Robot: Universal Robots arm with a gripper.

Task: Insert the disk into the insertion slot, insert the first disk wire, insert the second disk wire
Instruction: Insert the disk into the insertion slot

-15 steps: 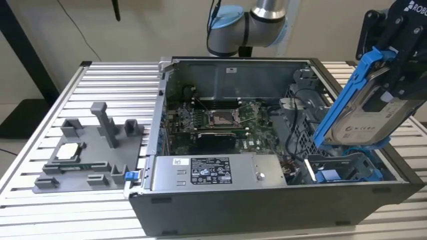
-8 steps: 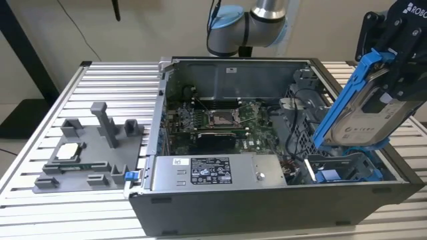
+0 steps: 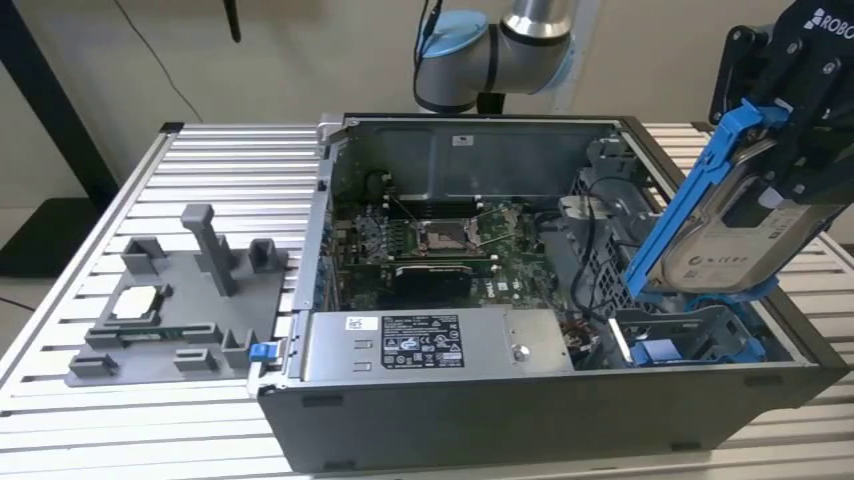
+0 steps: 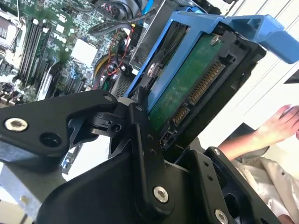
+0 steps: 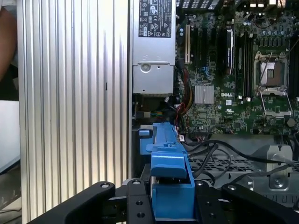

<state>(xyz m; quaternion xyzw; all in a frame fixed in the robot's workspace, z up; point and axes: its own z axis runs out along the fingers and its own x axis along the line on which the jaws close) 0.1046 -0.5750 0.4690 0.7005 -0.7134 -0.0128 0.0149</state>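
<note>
Hanging over the insertion slot (image 3: 694, 330), the disk (image 3: 734, 238) between clamped jaws.

Grey-and-blue arm (image 3: 514, 45) bent above and behind its black hand (image 3: 798, 140), hand pointing straight down, fingers (image 5: 135, 205) clamped on either side of the disk (image 3: 727, 238)

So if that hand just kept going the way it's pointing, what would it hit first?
The disk in the hand would probably reach the slot below it first, though depth is unclear.
</note>
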